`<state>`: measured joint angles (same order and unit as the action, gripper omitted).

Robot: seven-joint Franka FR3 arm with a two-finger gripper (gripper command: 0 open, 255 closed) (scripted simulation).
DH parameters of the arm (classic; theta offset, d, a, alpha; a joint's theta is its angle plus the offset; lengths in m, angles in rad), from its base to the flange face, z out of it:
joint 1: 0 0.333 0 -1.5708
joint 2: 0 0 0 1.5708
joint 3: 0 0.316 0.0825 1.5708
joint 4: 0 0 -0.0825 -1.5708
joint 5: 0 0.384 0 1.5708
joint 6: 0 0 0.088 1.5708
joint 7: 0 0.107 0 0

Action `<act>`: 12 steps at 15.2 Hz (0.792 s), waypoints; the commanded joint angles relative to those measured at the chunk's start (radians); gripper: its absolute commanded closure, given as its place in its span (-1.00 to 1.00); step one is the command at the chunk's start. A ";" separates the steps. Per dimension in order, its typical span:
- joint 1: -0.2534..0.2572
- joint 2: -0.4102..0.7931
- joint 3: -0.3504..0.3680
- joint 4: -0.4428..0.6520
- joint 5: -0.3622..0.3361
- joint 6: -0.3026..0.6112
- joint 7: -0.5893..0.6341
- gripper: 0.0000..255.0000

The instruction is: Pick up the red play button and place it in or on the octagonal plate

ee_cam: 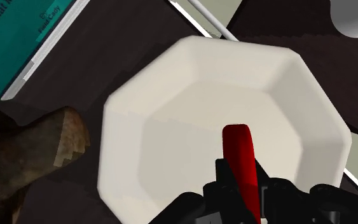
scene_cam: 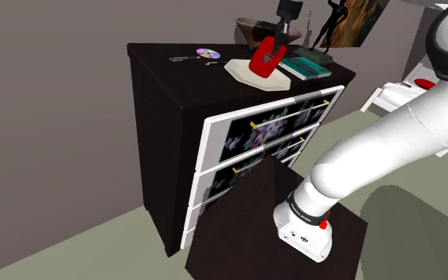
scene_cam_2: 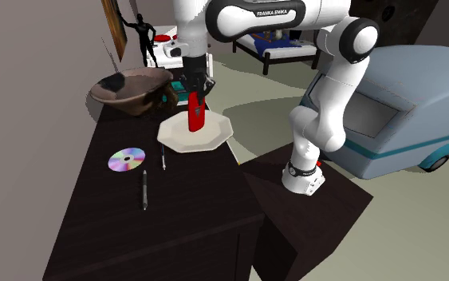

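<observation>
Dark dresser top (scene_cam_2: 95,219) bears cream octagonal plate (scene_cam_2: 175,137); gripper (scene_cam_2: 196,94) clasps slim red play button (scene_cam_2: 195,120) over it.

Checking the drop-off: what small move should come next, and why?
Probably open the gripper: it holds the red button upright over the middle of the white plate, and the button's lower end seems to be at the plate's surface.

We find the plate (scene_cam_2: 176,137) on the dresser (scene_cam_2: 111,231), with the play button (scene_cam_2: 196,118) over it in the claw (scene_cam_2: 196,94). In the second exterior view, the disc (scene_cam_2: 126,160) lies left of the plate, the pen (scene_cam_2: 144,190) before the disc, the bowl (scene_cam_2: 131,89) behind.
</observation>
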<state>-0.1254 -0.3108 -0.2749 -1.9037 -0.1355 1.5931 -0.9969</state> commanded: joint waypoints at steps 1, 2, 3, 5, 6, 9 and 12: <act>-0.002 0.008 -0.003 -0.001 -0.002 -0.001 -0.001 1.00; -0.002 0.008 -0.002 -0.001 -0.002 -0.001 -0.001 1.00; -0.002 0.008 -0.002 -0.001 -0.002 -0.001 -0.001 1.00; -0.003 0.006 -0.003 -0.005 -0.003 0.002 -0.002 -1.00; -0.003 0.005 -0.003 -0.007 -0.003 0.002 -0.002 -1.00; -0.002 0.008 -0.002 -0.001 -0.002 -0.001 -0.001 -1.00; 0.002 0.038 0.002 0.130 0.007 -0.103 -0.008 -1.00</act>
<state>-0.1231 -0.2760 -0.2733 -1.8044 -0.1294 1.5188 -1.0016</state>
